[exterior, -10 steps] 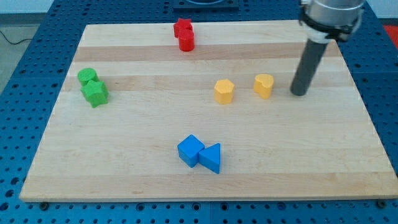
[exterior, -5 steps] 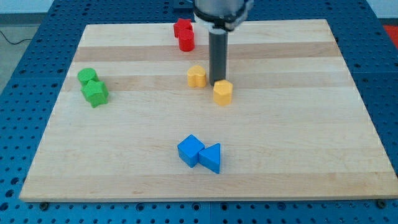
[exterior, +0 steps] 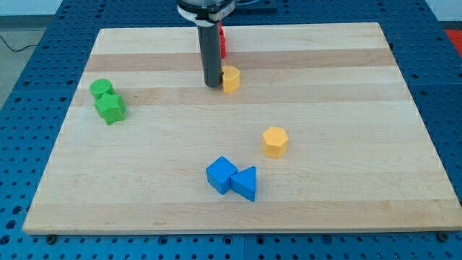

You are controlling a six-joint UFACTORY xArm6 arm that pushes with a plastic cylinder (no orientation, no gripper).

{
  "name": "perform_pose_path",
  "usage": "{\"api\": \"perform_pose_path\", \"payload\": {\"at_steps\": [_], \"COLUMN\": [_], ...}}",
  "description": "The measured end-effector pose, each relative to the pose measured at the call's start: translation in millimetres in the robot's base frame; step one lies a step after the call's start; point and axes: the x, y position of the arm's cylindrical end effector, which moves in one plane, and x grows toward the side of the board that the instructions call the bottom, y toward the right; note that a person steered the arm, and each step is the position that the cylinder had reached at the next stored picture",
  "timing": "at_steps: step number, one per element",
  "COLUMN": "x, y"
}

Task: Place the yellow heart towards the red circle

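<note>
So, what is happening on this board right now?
The arm's dark rod is pushing the yellow heart toward the red blocks at the view's top. My tip sits just to the view's left of the heart, touching or nearly touching it. The rod hides most of the red blocks, so the red circle cannot be made out. A yellow hexagon lies apart, lower right of centre. Two blue blocks sit near the bottom and two green blocks on the left.

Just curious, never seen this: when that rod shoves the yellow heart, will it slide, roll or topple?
Probably slide: the yellow heart looks squat and flat-bottomed on the smooth board. It may twist, since my tip touches its left side.
</note>
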Motion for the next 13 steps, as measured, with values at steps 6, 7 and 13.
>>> {"api": "perform_pose_path", "payload": {"at_steps": [6, 7, 13], "x": [41, 34, -2], "y": [47, 60, 86]}}
